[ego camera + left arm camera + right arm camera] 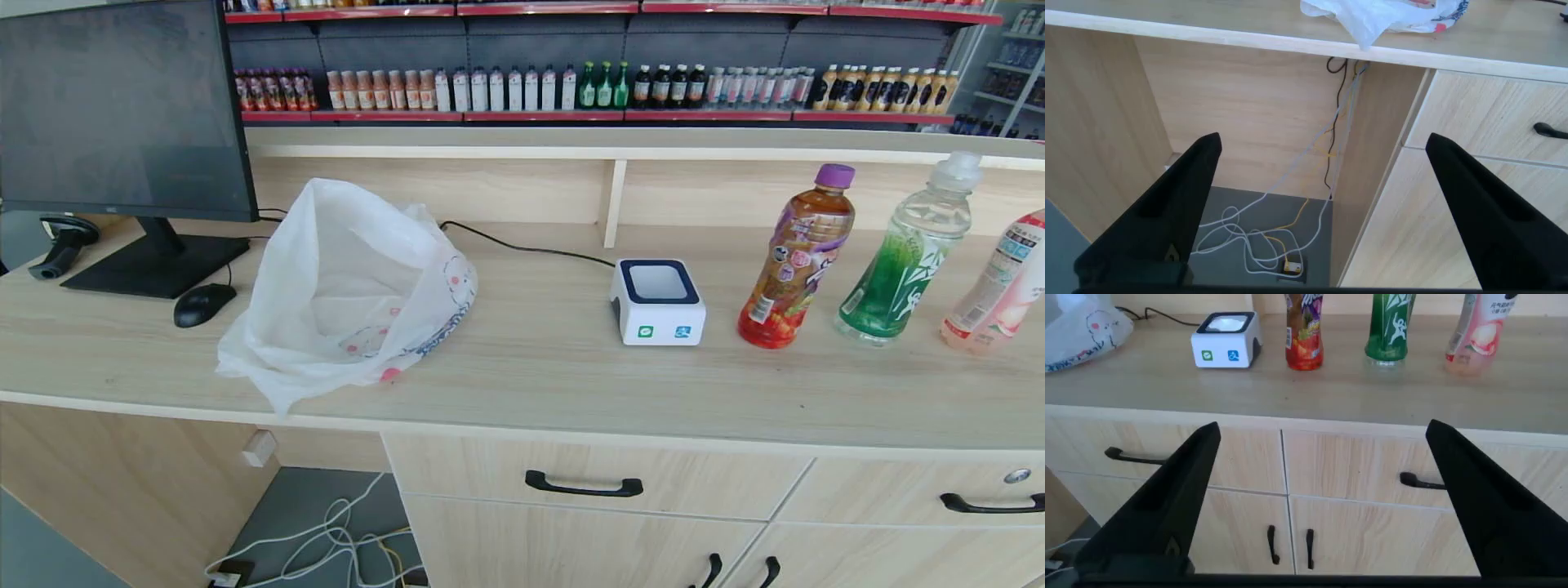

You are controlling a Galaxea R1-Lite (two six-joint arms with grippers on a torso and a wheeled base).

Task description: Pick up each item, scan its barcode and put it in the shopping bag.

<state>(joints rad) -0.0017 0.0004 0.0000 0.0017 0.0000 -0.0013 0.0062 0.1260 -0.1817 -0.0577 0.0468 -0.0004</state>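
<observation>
Three bottles stand on the wooden counter at the right: a tea bottle [793, 260] [1304, 333] with a purple cap, a green-labelled clear bottle [904, 261] [1393, 328], and a pink-labelled bottle [998, 286] [1476, 336] at the edge. A white barcode scanner [658, 302] [1226, 340] with a dark rim sits mid-counter. The white shopping bag [351, 290] [1388, 16] [1078, 339] lies open on the left. My left gripper [1323, 216] hangs open below counter level, in front of the cabinet's open bay. My right gripper [1319, 506] is open and empty in front of the drawers.
A monitor [122, 114], a mouse [202, 305] and a hand-held scanner [61, 245] stand at the counter's left. A black cable [522, 245] runs behind the bag. Drawers with black handles [583, 487] [1421, 482] face me. Cables [1266, 241] lie on the floor.
</observation>
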